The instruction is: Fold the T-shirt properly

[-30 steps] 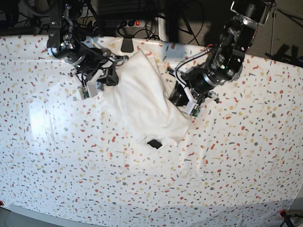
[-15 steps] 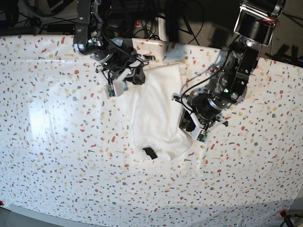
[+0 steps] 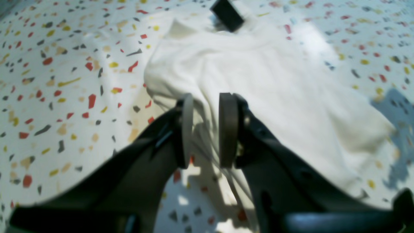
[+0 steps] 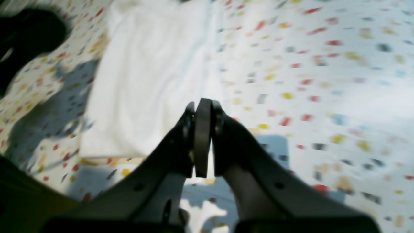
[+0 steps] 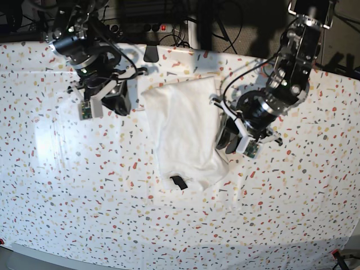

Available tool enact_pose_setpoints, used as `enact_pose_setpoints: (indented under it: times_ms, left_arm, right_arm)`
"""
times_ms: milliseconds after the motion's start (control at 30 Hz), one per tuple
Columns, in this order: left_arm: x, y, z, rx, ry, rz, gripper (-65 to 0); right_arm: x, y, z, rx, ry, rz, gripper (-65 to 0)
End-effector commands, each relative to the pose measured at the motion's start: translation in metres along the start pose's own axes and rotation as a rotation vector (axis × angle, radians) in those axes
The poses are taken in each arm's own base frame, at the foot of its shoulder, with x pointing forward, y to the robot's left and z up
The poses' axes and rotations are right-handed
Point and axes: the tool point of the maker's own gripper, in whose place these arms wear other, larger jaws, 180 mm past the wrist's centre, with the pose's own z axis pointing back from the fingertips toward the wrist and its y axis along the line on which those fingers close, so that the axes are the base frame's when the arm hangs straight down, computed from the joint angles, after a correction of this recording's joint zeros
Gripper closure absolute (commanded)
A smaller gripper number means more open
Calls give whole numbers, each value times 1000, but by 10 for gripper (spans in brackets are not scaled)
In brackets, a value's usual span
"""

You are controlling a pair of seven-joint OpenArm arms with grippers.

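Note:
The white T-shirt (image 5: 185, 129) lies folded into a long strip in the middle of the table, plain side up. Its black tag (image 5: 178, 181) is at the near end. My left gripper (image 5: 226, 139) sits at the shirt's right edge. In the left wrist view this gripper (image 3: 207, 97) is partly open and empty, with the T-shirt (image 3: 265, 81) beyond the pads and the tag (image 3: 227, 14) far ahead. My right gripper (image 5: 121, 104) hovers left of the shirt, apart from it. The right wrist view shows it (image 4: 203, 106) shut and empty, with the T-shirt (image 4: 145, 81) ahead to the left.
The speckled tablecloth (image 5: 84, 185) covers the whole table. A black clamp (image 5: 151, 54) sits at the back edge, and a power strip (image 5: 152, 27) with cables lies behind it. The left arm's shadow falls across the cloth (image 4: 48, 106) beside the shirt.
My right gripper has left the shirt's upper left corner and drawn away to the left. The left gripper has shifted slightly up along the right edge, and the shirt lies flatter.

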Motion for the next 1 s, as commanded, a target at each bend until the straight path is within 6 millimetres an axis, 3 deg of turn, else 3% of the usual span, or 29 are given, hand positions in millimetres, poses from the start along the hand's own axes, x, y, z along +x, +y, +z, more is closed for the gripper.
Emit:
enact_pose_setpoints:
  times_ms: [0, 200, 433, 567, 667, 800, 967]
  left_arm:
    - [20, 7, 11, 24, -70, -13, -137]
    - [5, 8, 75, 52, -50, 32, -123]
    - [-40, -8, 147, 76, 106, 91, -122]
    - [-83, -25, 179, 78, 253, 143, -122]
    - [-120, -37, 198, 77, 366, 177, -122]
    - [-179, -45, 219, 69, 515, 235, -122]
    - [-246, -50, 246, 75, 612, 324, -122]
  right_arm:
    - [12, -5, 8, -14, -48, 0, 0]
    - [-4, -33, 51, -76, -6, -132, 0]
    - [-61, -53, 117, -175, 181, -251, 0]
    - [-103, -54, 155, -248, 332, -312, 0]
    - [-142, -47, 172, -254, 476, -369, 0]
    - [-202, -46, 186, -279, 611, -494, 0]
    - [-265, -54, 188, -307, 636, -667, 0]
